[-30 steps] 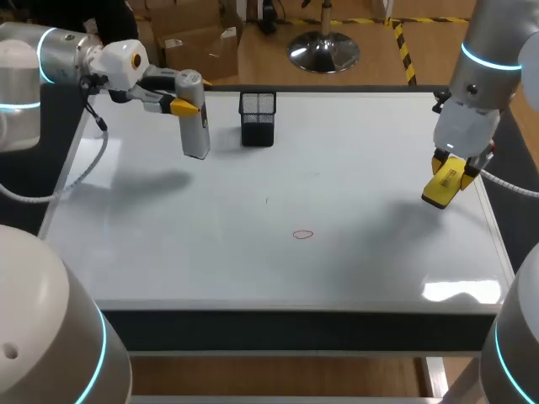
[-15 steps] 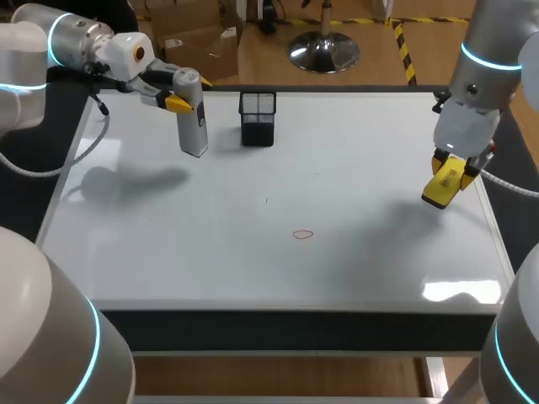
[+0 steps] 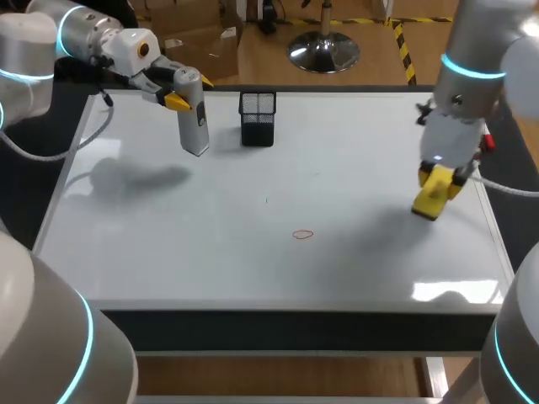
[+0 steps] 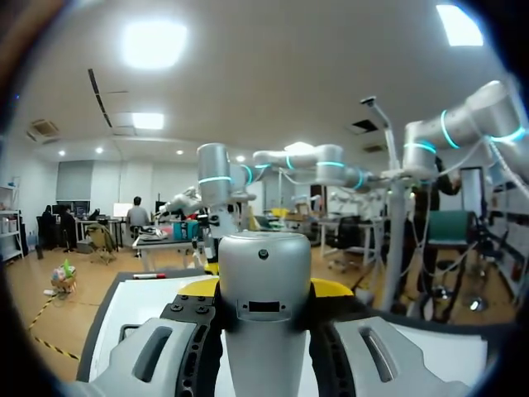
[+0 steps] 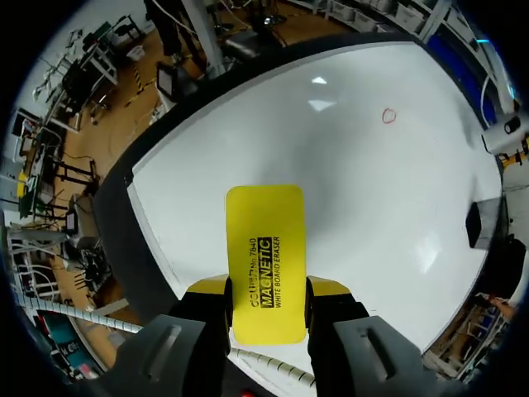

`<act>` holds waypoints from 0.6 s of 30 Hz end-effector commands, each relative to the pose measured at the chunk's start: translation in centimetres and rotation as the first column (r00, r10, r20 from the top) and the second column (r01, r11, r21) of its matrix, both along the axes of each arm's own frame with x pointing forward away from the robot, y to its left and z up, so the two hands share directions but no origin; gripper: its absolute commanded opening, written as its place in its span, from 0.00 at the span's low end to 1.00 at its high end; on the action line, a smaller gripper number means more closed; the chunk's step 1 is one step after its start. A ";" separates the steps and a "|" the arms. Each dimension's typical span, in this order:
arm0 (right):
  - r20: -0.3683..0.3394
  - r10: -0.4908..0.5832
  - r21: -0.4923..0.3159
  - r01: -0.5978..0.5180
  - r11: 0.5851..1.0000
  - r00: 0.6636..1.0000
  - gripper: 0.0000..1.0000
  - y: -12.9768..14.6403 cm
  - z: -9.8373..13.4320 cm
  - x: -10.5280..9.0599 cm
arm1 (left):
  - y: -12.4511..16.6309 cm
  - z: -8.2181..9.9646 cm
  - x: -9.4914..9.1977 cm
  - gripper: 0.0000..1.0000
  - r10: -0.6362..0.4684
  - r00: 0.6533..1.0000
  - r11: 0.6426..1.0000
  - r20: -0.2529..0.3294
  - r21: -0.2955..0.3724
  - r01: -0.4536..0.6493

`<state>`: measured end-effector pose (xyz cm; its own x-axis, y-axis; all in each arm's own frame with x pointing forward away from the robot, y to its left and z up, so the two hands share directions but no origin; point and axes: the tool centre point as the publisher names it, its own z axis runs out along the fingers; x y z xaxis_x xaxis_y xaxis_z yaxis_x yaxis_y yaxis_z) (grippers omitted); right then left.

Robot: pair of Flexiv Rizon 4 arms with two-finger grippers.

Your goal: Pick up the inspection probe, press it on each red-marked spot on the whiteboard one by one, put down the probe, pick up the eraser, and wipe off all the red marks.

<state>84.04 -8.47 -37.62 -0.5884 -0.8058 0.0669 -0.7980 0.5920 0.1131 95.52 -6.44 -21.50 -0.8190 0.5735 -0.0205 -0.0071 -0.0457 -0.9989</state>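
Note:
My left gripper (image 3: 187, 94) is shut on the grey inspection probe (image 3: 194, 118), held upright above the whiteboard's far left part, beside the black mesh holder (image 3: 258, 119). In the left wrist view the probe (image 4: 264, 298) fills the space between the yellow fingertips (image 4: 201, 287). My right gripper (image 3: 440, 178) is shut on the yellow eraser (image 3: 432, 195), hanging over the board's right side. The right wrist view shows the eraser (image 5: 264, 256) clamped between both fingers. One small red circle (image 3: 303, 235) is drawn near the board's middle front; it shows far ahead of the eraser as red circle (image 5: 389, 116).
The whiteboard (image 3: 278, 252) covers nearly the whole table top, with a dark frame around it. The mesh holder stands at the far edge, just right of the probe. A faint small mark (image 3: 267, 200) sits near the board's centre.
My left arm kept the probe in nearly the same place. My right arm shifted slightly left and toward the front with the eraser.

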 end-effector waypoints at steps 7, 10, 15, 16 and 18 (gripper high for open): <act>0.011 0.162 -0.088 -0.161 0.983 0.987 0.00 9.5 -1.1 -2.2 | 0.0 0.0 0.5 0.00 -0.078 0.997 0.997 0.000 -0.001 0.078; 0.021 0.209 -0.097 -0.206 0.974 0.978 0.00 12.0 -0.8 -2.5 | 0.0 0.0 0.5 0.00 -0.078 0.997 0.997 0.000 -0.001 0.078; 0.018 0.285 -0.108 -0.281 0.954 0.958 0.00 16.4 -0.8 -3.2 | 0.0 0.0 0.5 0.00 -0.078 0.997 0.997 0.000 -0.001 0.078; 0.017 0.294 -0.114 -0.290 0.950 0.956 0.00 17.1 -0.7 -3.3 | 0.0 0.0 0.5 0.00 -0.078 0.997 0.997 0.000 -0.001 0.078; 0.019 0.320 -0.105 -0.317 0.943 0.947 0.00 18.6 -0.7 -3.5 | 0.0 0.0 0.5 0.00 -0.078 0.997 0.997 0.000 -0.001 0.078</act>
<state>80.49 7.99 -38.08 -0.3187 -0.9469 0.0420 -0.9458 0.3206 0.0514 95.47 -6.48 -21.50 -0.7885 0.6146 -0.0227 -0.0065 -0.0452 -0.9990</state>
